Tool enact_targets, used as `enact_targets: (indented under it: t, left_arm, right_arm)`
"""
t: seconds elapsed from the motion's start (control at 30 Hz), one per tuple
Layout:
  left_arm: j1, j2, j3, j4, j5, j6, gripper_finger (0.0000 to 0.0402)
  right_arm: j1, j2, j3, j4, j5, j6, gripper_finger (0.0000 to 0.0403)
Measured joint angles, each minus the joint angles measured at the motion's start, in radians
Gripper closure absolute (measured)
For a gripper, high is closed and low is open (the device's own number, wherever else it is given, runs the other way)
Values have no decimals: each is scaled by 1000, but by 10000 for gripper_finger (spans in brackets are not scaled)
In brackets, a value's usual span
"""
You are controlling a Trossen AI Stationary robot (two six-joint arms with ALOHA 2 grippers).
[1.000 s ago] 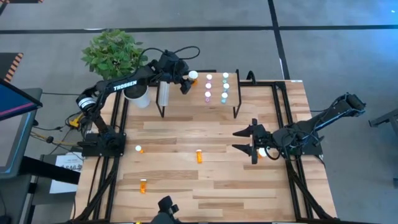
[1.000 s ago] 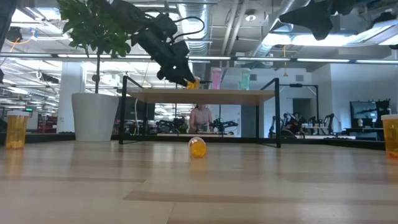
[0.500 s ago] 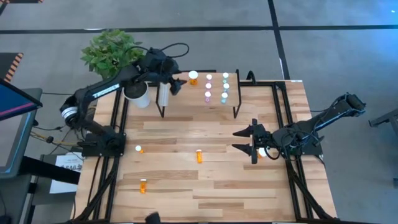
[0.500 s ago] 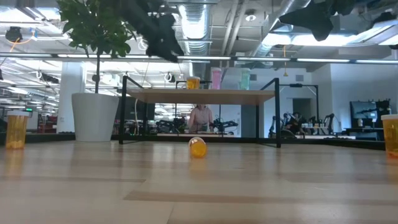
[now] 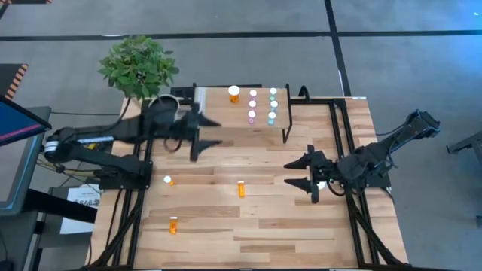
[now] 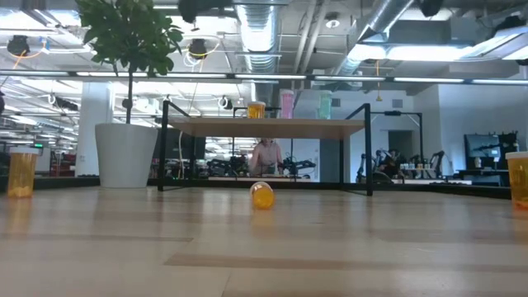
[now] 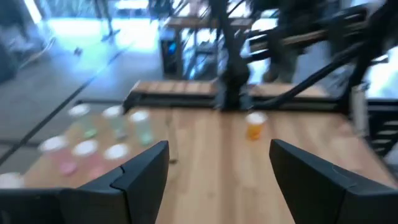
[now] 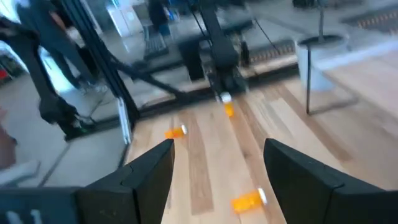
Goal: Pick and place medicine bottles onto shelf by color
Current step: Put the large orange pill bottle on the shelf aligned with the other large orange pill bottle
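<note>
Bottles stand in a cluster on the shelf [image 5: 226,96] at the table's [image 5: 263,226] far edge: an orange bottle [image 5: 234,93] alone toward the left, then pink bottles [image 5: 252,105] and teal bottles [image 5: 273,104] in short rows to its right, all upright with white caps. From table height the orange one [image 6: 256,110], a pink one [image 6: 287,104] and a teal one [image 6: 325,104] show on the plank top.

Four more orange bottles are loose on the table: one lying near the middle [image 5: 241,188], one lying near the front left [image 5: 174,224], one by the left edge [image 5: 168,181], pose unclear, and one at the right under the right arm. Low view shows the middle one end-on [image 6: 262,195].

Left gripper [image 5: 203,132] hangs over the table just in front of the shelf's left end, jaws spread wide, nothing between them. Its wrist view looks across at the shelf bottles [image 7: 99,134] and an orange bottle farther off [image 7: 255,124].

Right gripper [image 5: 297,173] hovers over the right-middle of the table, a bottle below its wrist, jaws spread, empty. Its wrist view shows loose orange bottles [image 8: 249,199] beyond the fingers [image 8: 152,171].

Plant [image 5: 137,64] in a white pot [image 6: 125,154] sits off the shelf's left end. A person [image 6: 266,155] shows in the room behind the shelf.
</note>
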Motion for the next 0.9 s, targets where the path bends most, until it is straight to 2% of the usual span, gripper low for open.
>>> enact_targets:
  t: [0.13, 0.27, 0.37, 0.5, 0.6, 0.7, 0.83, 0.9]
  left_arm:
    - [-165, -97, -140, 142, -125, -41, 136]
    - [-308, -146, -266, 291, -241, -52, 136]
    - [-386, -153, -338, 373, -296, -61, 136]
    - [-458, -141, -393, 447, -324, -78, 136]
    - [-492, -136, -419, 477, -332, -82, 136]
    - [-515, -134, -428, 482, -345, -81, 136]
    - [-535, -134, -428, 487, -348, -62, 136]
    - [-539, -134, -428, 496, -349, -54, 136]
  right_arm:
    - [0, 53, 107, -303, 51, 172, 131]
    - [-2, 154, 236, -620, 44, 357, 131]
    - [-1, 229, 299, -805, -43, 483, 131]
    - [-1, 308, 312, -1013, -251, 696, 131]
    - [9, 365, 311, -1151, -375, 825, 131]
    - [35, 395, 311, -1233, -429, 889, 131]
    - [59, 360, 311, -1247, -427, 935, 131]
    - [67, 313, 311, -1247, -369, 966, 131]
